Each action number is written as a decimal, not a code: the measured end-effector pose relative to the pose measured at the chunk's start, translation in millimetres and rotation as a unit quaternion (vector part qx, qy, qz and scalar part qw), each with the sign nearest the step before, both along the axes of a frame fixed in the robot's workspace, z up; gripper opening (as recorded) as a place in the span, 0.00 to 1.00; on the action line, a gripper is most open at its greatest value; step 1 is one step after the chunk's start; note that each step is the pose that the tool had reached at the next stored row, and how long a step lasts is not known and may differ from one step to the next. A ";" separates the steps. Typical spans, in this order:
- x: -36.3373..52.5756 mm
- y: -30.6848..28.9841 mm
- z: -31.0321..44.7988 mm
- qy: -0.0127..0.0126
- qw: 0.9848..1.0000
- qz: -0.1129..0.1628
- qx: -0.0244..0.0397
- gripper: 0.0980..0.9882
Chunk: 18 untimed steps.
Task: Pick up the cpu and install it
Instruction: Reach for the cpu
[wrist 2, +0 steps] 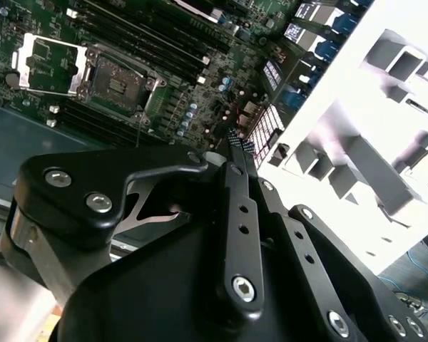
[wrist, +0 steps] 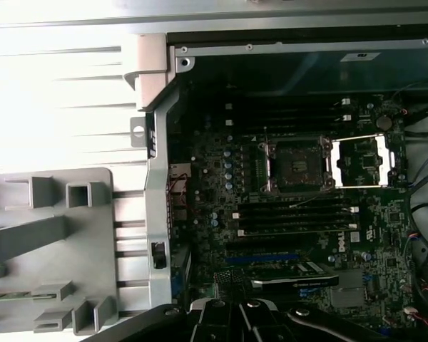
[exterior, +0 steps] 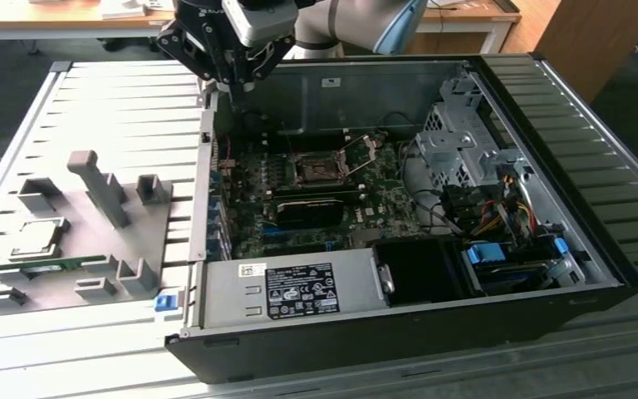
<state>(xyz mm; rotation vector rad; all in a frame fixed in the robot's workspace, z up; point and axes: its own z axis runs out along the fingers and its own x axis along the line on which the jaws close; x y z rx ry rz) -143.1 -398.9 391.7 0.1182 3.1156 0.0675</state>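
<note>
The cpu (exterior: pixel 33 237), a small square chip with a silver top, lies flat on the grey holder plate (exterior: pixel 92 237) at the exterior view's left, outside the computer case. My gripper (exterior: pixel 233 81) hangs high over the case's back left corner, far from the cpu, fingers shut with nothing between them. In both wrist views the black fingers (wrist 2: pixel 237 185) (wrist: pixel 244 313) point down toward the motherboard. The dark socket (exterior: pixel 316 170) (wrist 2: pixel 118 82) (wrist: pixel 297 165) stands bare, its hinged metal frame (exterior: pixel 364 148) (wrist 2: pixel 46 64) (wrist: pixel 362 160) swung open beside it.
The open black case (exterior: pixel 408 324) holds a motherboard (exterior: pixel 296 224), a power supply (exterior: pixel 292 291), drive cages (exterior: pixel 458 141) and loose cables (exterior: pixel 497 208). A green memory stick (exterior: pixel 53 267) and grey upright posts (exterior: pixel 97 183) stand on the holder plate. The slatted table (exterior: pixel 109 91) runs all around.
</note>
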 end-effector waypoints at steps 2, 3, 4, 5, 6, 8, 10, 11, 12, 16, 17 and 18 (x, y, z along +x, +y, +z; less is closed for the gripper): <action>-0.4 0.0 -0.1 0.000 1.000 0.000 0.000 0.01; -0.7 0.0 -0.2 0.000 1.000 0.000 0.000 0.01; -1.1 0.0 -0.3 0.000 1.000 0.000 0.000 0.01; -1.5 0.0 -0.4 0.000 1.000 0.000 0.000 0.01; -1.9 0.0 -0.4 0.000 1.000 0.000 0.000 0.01; -2.4 0.0 -0.4 0.001 1.000 0.000 0.000 0.01; -4.0 -0.1 -0.6 0.001 1.000 0.000 0.000 0.01; -5.1 0.0 -0.6 0.001 1.000 0.000 0.000 0.01; -6.4 0.1 -0.7 0.001 1.000 0.000 0.000 0.01; -9.8 0.1 -1.1 0.001 1.000 0.000 0.000 0.01; -10.2 0.1 -1.2 0.001 1.000 0.000 0.000 0.01; -10.6 0.1 -1.3 0.002 1.000 0.000 0.000 0.01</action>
